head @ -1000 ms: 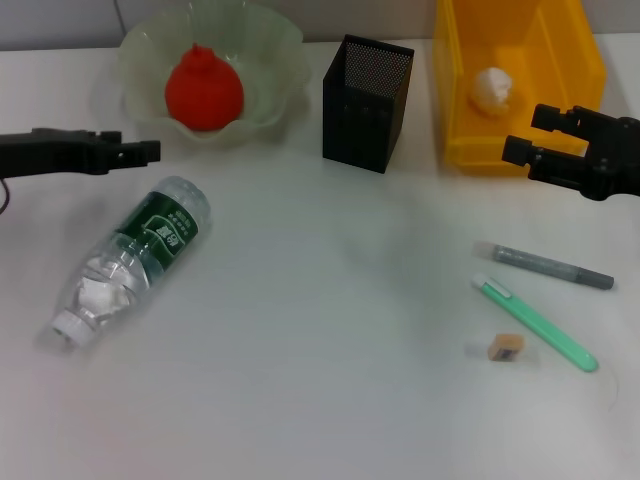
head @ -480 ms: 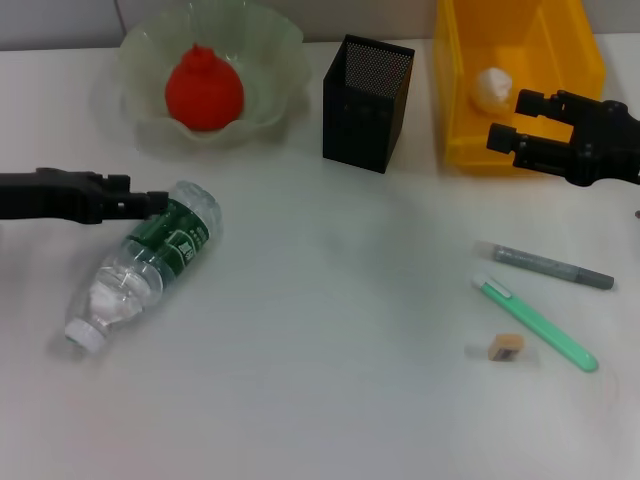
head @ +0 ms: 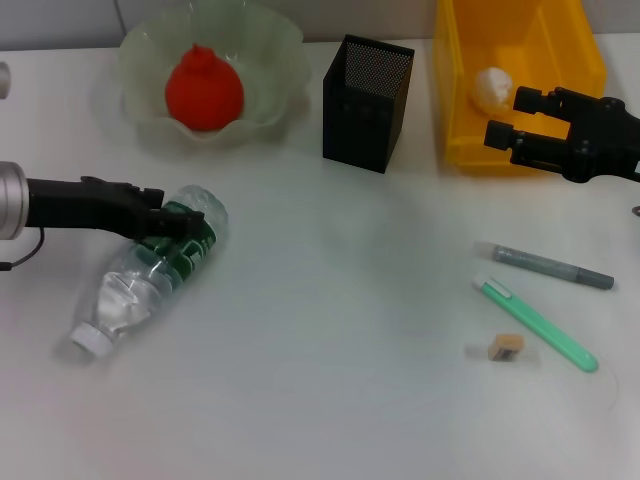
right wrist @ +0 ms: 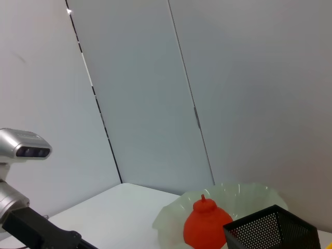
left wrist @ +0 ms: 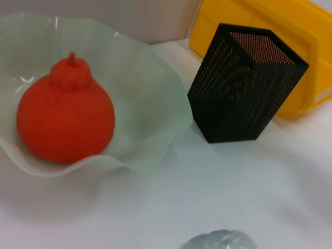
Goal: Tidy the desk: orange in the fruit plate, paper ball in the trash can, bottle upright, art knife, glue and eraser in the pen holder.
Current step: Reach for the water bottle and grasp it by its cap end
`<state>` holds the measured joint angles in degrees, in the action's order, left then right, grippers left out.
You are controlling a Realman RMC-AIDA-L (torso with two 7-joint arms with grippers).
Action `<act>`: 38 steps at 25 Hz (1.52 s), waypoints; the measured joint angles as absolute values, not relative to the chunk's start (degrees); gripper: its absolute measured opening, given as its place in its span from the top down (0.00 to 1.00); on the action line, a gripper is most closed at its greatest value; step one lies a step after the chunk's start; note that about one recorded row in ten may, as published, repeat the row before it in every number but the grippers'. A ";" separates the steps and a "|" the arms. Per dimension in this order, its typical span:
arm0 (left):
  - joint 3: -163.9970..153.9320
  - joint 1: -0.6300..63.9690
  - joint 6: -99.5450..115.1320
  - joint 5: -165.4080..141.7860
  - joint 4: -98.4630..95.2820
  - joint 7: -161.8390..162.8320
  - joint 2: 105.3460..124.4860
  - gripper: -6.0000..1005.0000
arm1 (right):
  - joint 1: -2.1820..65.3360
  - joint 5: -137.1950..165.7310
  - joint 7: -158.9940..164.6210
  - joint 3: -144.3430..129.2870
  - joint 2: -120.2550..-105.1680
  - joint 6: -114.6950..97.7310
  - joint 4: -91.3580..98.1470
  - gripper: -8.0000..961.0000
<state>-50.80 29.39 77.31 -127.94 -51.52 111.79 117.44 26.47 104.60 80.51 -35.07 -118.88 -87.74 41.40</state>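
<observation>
The clear bottle [head: 150, 270] lies on its side on the left of the desk, white cap [head: 90, 340] toward the near edge. My left gripper [head: 172, 210] reaches in from the left, open, its fingers straddling the green-labelled far end of the bottle. The orange [head: 204, 88] sits in the pale green fruit plate [head: 280, 60]. The paper ball [head: 492, 88] lies inside the yellow trash can [head: 520, 40]. My right gripper [head: 510, 116] hovers open and empty at the can's front wall. On the right lie a grey glue stick [head: 550, 265], a green art knife [head: 535, 322] and the eraser [head: 506, 346].
The black mesh pen holder [head: 366, 100] stands between the plate and the trash can. The left wrist view shows the orange [left wrist: 65, 116], plate [left wrist: 155, 104] and pen holder [left wrist: 244, 88] close by, with the bottle's end [left wrist: 220, 241] at the picture's edge.
My left gripper came down from beside the plate onto the bottle's far end, and the bottle shifted slightly to the right. My right gripper drew back a little toward the trash can.
</observation>
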 joint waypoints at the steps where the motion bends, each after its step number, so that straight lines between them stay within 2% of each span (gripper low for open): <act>1: -50.80 29.65 77.19 -128.59 -51.51 112.01 117.55 0.23 | 26.47 104.60 80.51 -35.07 -118.89 -87.74 41.40 0.19; 11: -56.23 30.77 74.53 -132.23 -51.68 114.47 118.21 0.22 | 26.52 104.60 80.66 -35.07 -118.92 -87.51 41.40 0.19; 25: -63.02 31.68 72.79 -132.69 -51.89 116.19 117.61 0.22 | 26.89 104.34 80.87 -35.07 -119.00 -87.36 41.38 0.19; 38: -62.47 33.15 77.71 -134.34 -56.53 116.19 117.83 0.22 | 26.63 104.15 80.94 -34.76 -119.00 -87.54 40.80 0.19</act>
